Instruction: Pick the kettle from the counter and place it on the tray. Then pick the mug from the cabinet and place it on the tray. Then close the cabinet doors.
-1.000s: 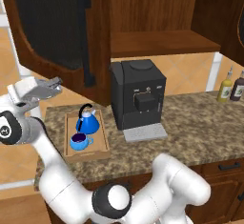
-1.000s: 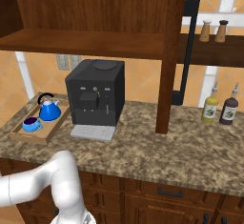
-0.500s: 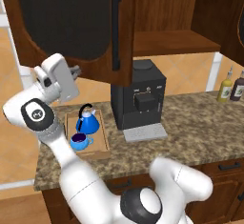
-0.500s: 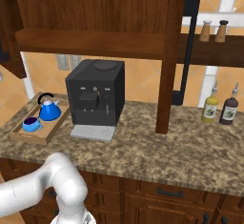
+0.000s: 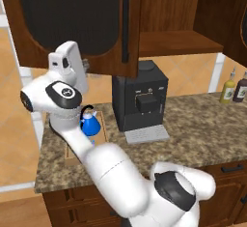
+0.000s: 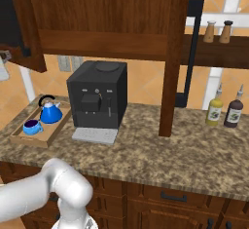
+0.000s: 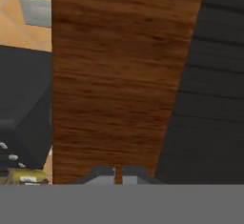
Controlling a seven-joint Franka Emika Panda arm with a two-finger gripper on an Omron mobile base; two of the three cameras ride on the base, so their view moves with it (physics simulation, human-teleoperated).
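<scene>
The blue kettle (image 6: 50, 112) and the squat blue mug (image 6: 31, 125) both stand on the light-wood tray (image 6: 41, 138) at the left end of the counter (image 6: 194, 150). From the left base view, my arm partly covers the kettle (image 5: 89, 123) and the tray (image 5: 70, 154). My gripper (image 5: 86, 67) is raised above the tray, against the lower edge of the left cabinet door (image 5: 67, 18). In the hand view the fingertips (image 7: 102, 173) are shut, pressed on the door's wood frame (image 7: 119, 75). The right cabinet door (image 6: 172, 57) stands open, edge-on.
A black coffee machine (image 6: 97, 94) stands right of the tray. Two bottles (image 6: 224, 110) are at the counter's far right, with shakers (image 6: 219, 31) on a shelf above. The left door's black bar handle (image 5: 126, 23) hangs over the machine. The cabinet shelf (image 5: 178, 42) is bare.
The left cabinet door has swung rightward toward the cabinet, and my hand has risen and moved right with it. Kettle, mug and tray have stayed put.
</scene>
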